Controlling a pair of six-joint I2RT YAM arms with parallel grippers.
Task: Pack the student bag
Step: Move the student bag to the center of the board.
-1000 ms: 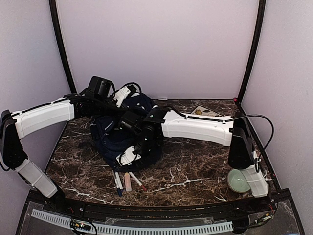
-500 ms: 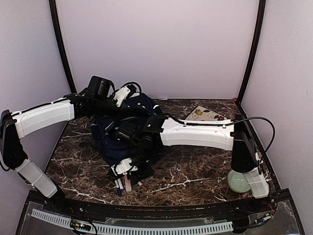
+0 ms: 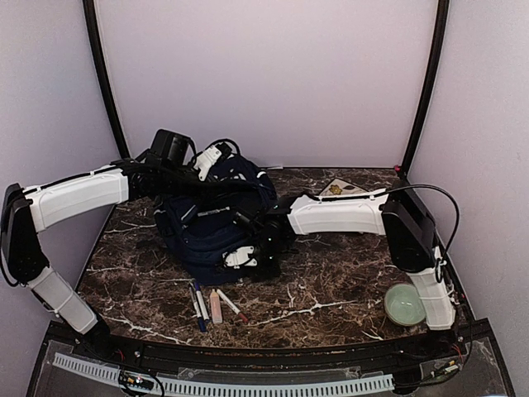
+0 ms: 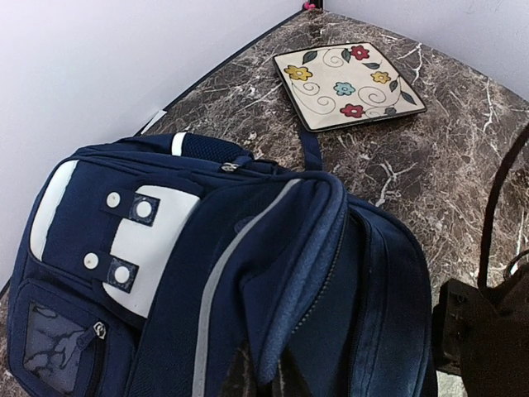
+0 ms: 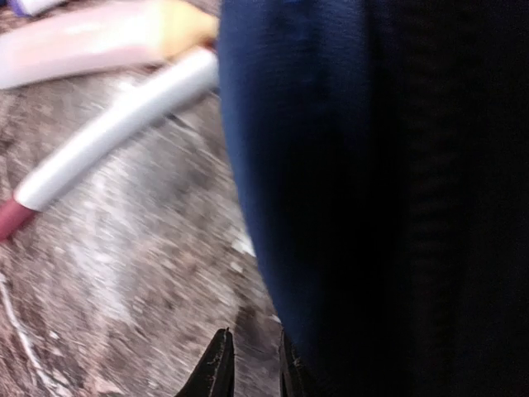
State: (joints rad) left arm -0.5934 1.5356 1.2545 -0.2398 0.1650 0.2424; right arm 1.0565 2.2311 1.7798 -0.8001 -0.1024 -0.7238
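The dark, white-veined marble table [image 3: 355, 281] carried the navy-blue fabric student bag [image 3: 194, 240] left of centre. It lay slumped, with its white patch and thin pale trim showing and its upper flap drawn up. The left tool [image 3: 213, 159], pressed together, apparently pinched that flap to hold the mouth open. The right tool [image 5: 252, 365], tips narrowly parted and empty, hung at the bag's near edge. The next move was probably to settle over a loose white pen [image 3: 199, 308] and pinch it.
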